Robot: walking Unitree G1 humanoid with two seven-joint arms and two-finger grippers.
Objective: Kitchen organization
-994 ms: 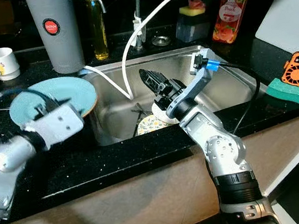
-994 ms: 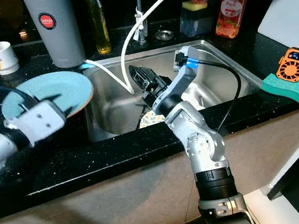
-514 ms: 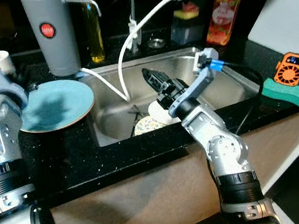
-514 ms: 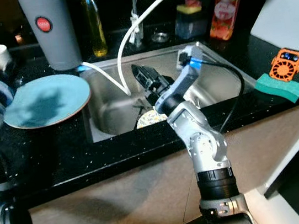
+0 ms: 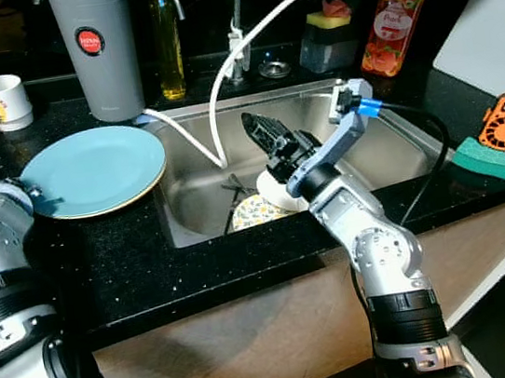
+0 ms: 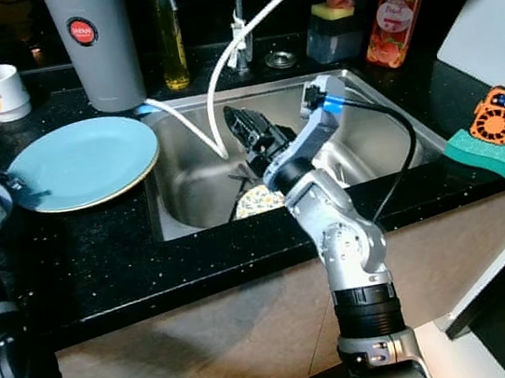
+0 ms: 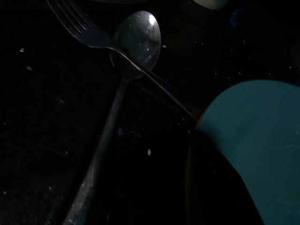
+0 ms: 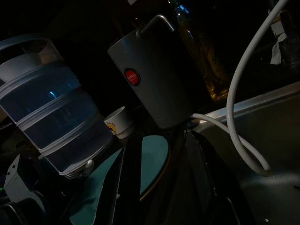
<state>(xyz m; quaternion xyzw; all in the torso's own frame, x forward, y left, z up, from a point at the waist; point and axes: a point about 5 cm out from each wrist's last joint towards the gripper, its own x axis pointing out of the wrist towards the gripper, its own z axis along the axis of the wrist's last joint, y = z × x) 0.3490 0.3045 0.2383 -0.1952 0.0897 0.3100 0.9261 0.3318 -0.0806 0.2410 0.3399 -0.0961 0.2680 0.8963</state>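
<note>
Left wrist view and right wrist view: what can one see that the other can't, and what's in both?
The left wrist view alone has a spoon and a fork lying crossed on the dark counter.

The right wrist view alone has the grey jug, a white hose running into the sink, a little white cup, a stack of clear tubs, and the right tool with its two black fingers apart.

Both have the blue plate.
</note>
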